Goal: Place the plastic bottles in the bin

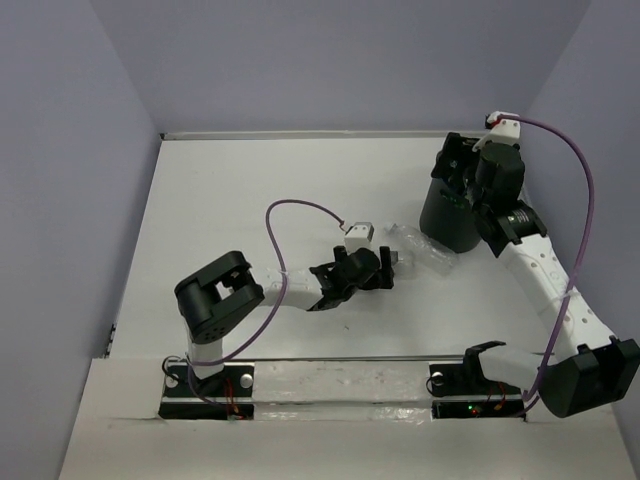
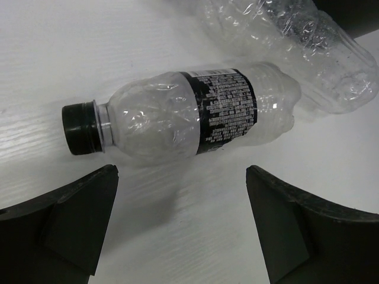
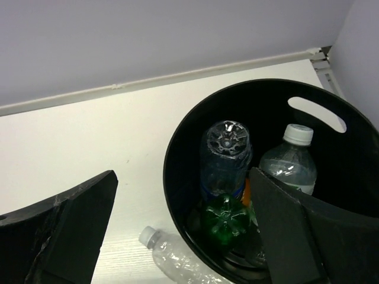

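Several binned bottles [image 3: 225, 155] sit in the bin [image 3: 355, 158] below my right gripper [image 3: 182, 174], which is wide and empty. Two loose bottles [image 2: 177, 115] lie just ahead of my left gripper [image 2: 180, 173], also wide.

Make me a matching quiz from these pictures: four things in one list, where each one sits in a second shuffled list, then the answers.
1. dark-capped bottle
2. green bottle
3. unlabelled clear bottle
4. bin

A. on the table, beside the bin
B. standing at the table's far right
C. on the table, closest to the open jaws of the left arm
D. inside the bin, base up

Pairs: 1-C, 2-D, 3-A, 4-B.
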